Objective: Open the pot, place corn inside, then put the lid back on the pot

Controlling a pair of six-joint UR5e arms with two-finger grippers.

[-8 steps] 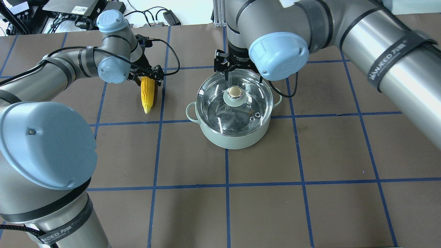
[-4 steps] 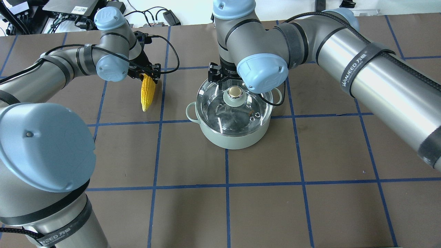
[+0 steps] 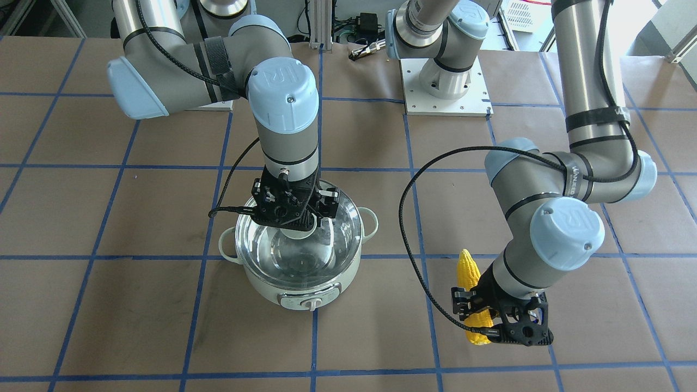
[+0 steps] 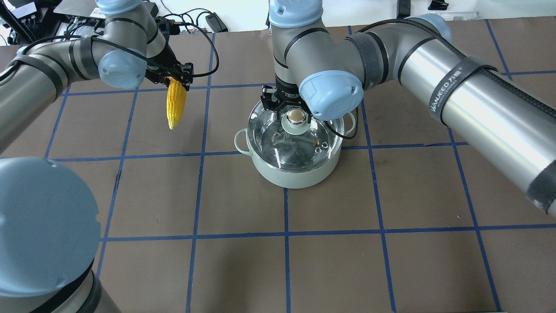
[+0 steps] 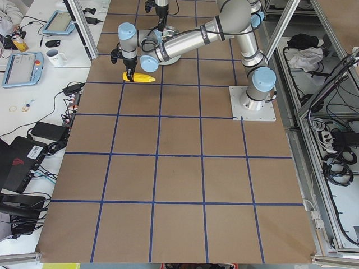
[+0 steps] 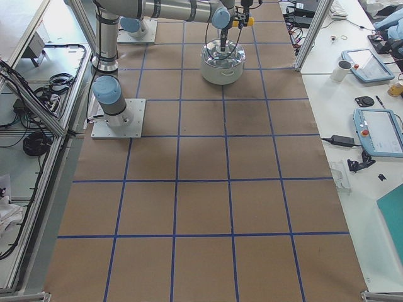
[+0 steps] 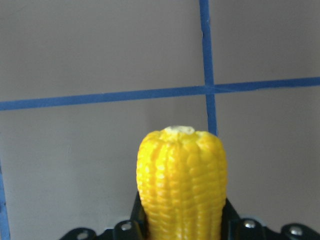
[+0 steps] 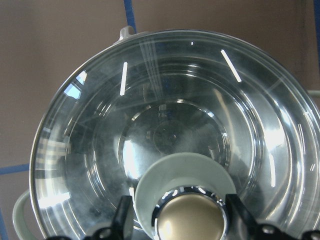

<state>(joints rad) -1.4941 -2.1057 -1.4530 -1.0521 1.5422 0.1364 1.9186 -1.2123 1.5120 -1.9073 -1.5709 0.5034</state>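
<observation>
Wide table [image 4: 391, 269]; left gripper [image 4: 176, 81] tight on corn [image 4: 173, 108], right gripper [image 8: 181, 215] spread astride lid knob [image 8: 191, 224].

Robotics lab: tape-gridded table [image 4: 391, 269], aluminium framing [image 6: 310, 34], teach pendants [image 6: 378, 132], cable bundles [image 5: 335, 168] alongside.

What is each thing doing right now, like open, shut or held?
pot: shut, lid on it.
lid: resting on the pot, not lifted.
corn: gripped at one end.
left end effector: shut on the corn.
right end effector: open, fingers either side of the lid's knob.
</observation>
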